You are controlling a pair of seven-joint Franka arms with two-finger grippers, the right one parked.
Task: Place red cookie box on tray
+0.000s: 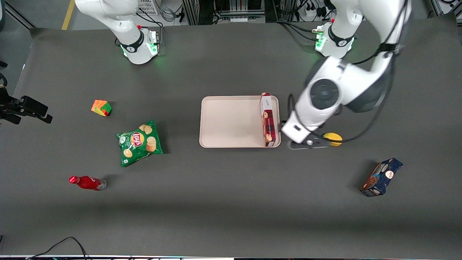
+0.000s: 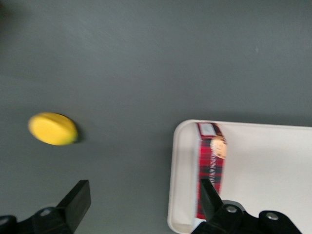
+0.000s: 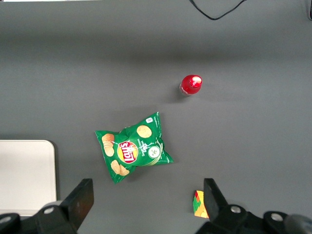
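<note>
The red cookie box stands on its long narrow side in the tray, along the rim nearest the working arm, with its white label end away from the front camera. It also shows in the left wrist view, inside the tray's rim. My left gripper hangs above the table just beside that rim, between the tray and a yellow lemon. In the wrist view the gripper is open and empty; one finger is over the table and the other finger overlaps the box's end.
A yellow lemon lies beside the gripper and shows in the wrist view. A dark blue cookie box lies nearer the front camera. Toward the parked arm's end lie a green chips bag, a red bottle and a colour cube.
</note>
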